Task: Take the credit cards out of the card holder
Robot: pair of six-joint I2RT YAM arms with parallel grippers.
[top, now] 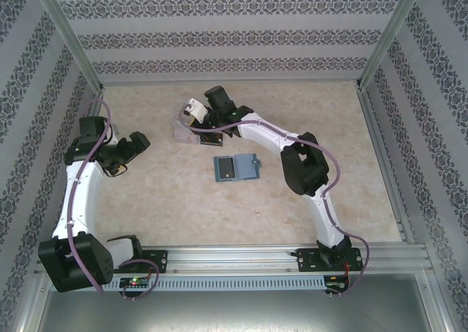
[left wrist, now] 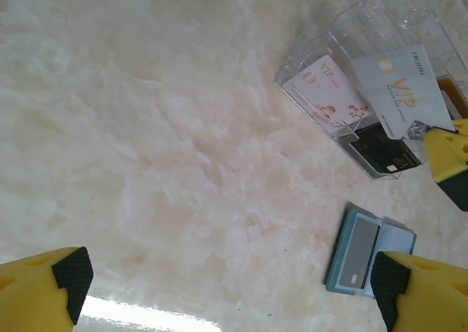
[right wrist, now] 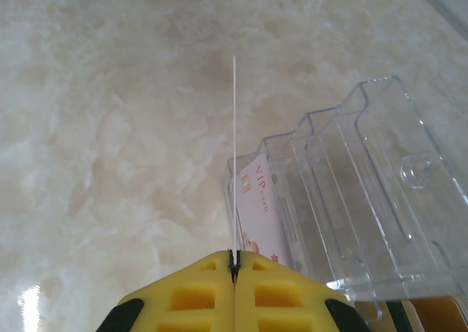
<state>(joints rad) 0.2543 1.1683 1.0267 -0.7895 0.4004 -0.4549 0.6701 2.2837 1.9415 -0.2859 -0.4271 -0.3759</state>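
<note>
The card holder (top: 235, 168) lies open on the table, a blue-grey wallet with a grey card (left wrist: 358, 253) in its left half (left wrist: 338, 265). My right gripper (top: 203, 117) is shut on a silvery-white VIP card (left wrist: 398, 91), held just above a clear stand. In the right wrist view that card (right wrist: 234, 149) shows edge-on, rising from my shut right gripper (right wrist: 234, 257). My left gripper (left wrist: 227, 277) hangs open and wide over bare table left of the wallet, nothing between its fingers (left wrist: 409, 288). From above, the left gripper (top: 137, 143) sits at the table's left side.
A clear tiered acrylic stand (top: 181, 131) stands behind the wallet. It holds a pink-white VIP card (left wrist: 325, 91) in its front slot and a black card (left wrist: 384, 153); an orange card (left wrist: 450, 91) shows behind. Patterned walls and metal posts enclose the table.
</note>
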